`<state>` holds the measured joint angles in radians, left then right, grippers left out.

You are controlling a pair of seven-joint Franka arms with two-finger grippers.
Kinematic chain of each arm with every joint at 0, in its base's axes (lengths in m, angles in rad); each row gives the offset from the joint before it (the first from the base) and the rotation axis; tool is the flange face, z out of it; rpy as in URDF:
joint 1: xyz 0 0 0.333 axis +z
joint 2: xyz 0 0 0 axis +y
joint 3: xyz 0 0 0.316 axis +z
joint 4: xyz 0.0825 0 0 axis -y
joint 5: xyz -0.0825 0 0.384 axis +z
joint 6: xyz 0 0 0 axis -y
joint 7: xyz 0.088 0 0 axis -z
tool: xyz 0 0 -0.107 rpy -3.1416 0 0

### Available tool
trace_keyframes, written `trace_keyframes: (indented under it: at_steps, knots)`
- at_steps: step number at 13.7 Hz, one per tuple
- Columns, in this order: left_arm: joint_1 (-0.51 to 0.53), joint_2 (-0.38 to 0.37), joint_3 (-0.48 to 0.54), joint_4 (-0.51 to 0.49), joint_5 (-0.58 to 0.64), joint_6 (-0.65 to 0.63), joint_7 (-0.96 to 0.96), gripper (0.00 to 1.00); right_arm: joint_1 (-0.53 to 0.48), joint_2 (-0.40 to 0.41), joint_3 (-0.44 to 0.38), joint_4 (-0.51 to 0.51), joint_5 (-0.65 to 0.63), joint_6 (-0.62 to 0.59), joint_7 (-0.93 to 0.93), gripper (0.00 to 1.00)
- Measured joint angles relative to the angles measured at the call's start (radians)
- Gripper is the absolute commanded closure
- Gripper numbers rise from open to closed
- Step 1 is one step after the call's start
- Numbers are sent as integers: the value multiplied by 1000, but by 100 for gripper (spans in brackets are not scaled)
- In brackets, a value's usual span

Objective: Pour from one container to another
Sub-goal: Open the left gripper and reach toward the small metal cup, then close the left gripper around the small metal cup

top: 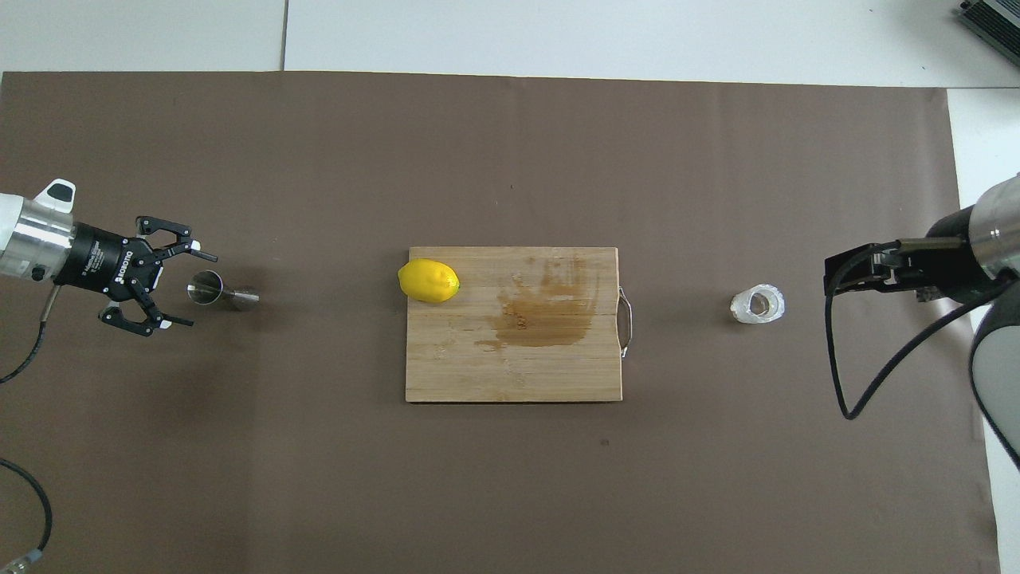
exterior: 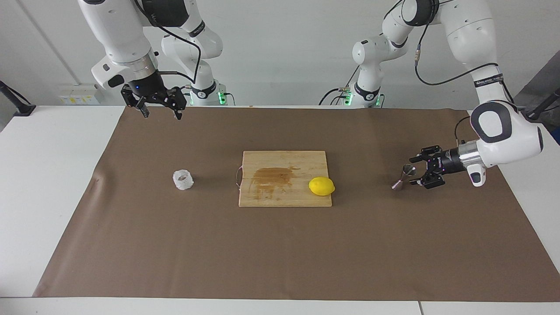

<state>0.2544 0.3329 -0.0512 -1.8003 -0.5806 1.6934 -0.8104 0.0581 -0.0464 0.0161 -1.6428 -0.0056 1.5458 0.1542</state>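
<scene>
1. While the left gripper (exterior: 415, 172) slants downward at the right of the facing view, its fingers stand apart just beside the steel jigger (exterior: 404, 176), not gripping it.
2. Standing upright on the brown mat (exterior: 280, 245), the jigger is at centre right of that view; in the overhead view (top: 215, 292) it sits at the left, at the mouth of the spread fingers (top: 182, 320).
3. High at the upper left of the facing view, the right gripper (exterior: 159, 114) waits over the mat's edge, its fingers apart and holding nothing.
4. Left of centre in the facing view, the crinkled whitish cup (exterior: 183, 179) stands alone on the mat.
5. At mid-frame lies a stained wooden cutting board (exterior: 267, 194) with a lemon (exterior: 321, 186) on it.
</scene>
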Motion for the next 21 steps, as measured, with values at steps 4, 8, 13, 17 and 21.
trace_keyframes:
  at_steps: [4, 8, 13, 17, 21]
  knots:
    - [-2, -19, -1, -26, 0, 6, -9, 0, 0, 0, 0, 0, 0, 0, 0, 0]
    - [-9, -19, -3, -29, 0, 34, -30, 0, 0, 0, 0, 0, 0, 0, 0, 0]
    - [-15, -19, -4, -30, 0, 41, -46, 8, 0, 0, 0, 0, 0, 0, 0, 0]
    - [-15, -19, -4, -30, 0, 41, -62, 26, 0, 0, 0, 0, 0, 0, 0, 0]
    - [-15, -19, -4, -30, 0, 43, -77, 33, 0, 0, 0, 0, 0, 0, 0, 0]
